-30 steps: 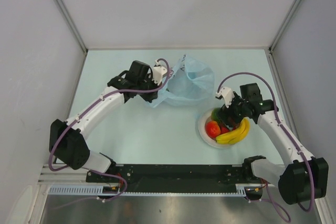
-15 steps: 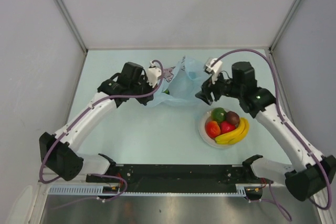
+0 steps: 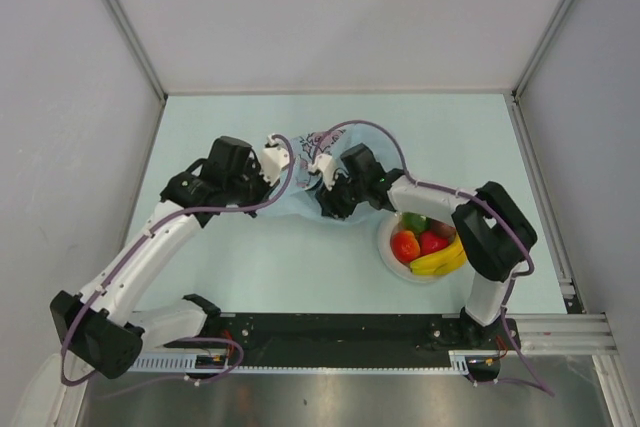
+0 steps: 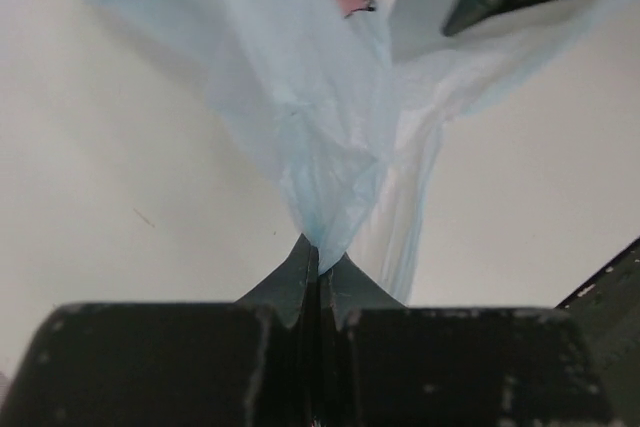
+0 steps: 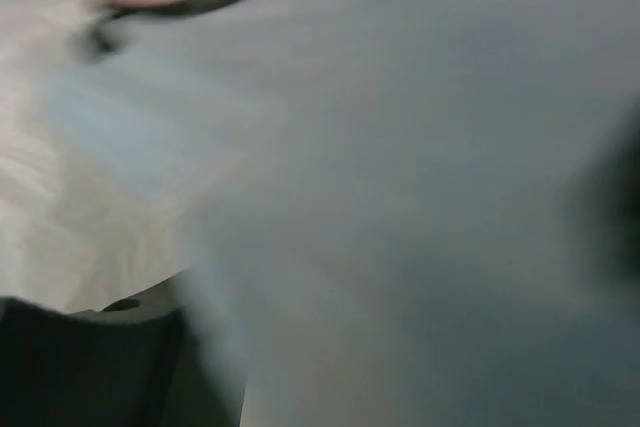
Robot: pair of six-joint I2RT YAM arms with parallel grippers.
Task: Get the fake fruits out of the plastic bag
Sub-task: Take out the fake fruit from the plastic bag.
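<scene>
Two grippers, one bag: left gripper (image 4: pixel 318 259) clenched on a gathered fold of the plastic bag (image 4: pixel 330 137), film fanning out ahead of its tips; right gripper (image 3: pixel 330 199) against the bag's opposite side, jaw state not discernible through blur; fake fruits (image 3: pixel 425 242) heaped on white plate (image 3: pixel 384 253), near that gripper's right

Overhead view down on table (image 3: pixel 300 252), both wrist views close on plastic bag (image 4: pixel 330 147)

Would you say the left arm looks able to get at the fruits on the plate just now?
Probably not: the left gripper is shut on the plastic bag, and the right arm lies between it and the fruits on the plate.
</scene>
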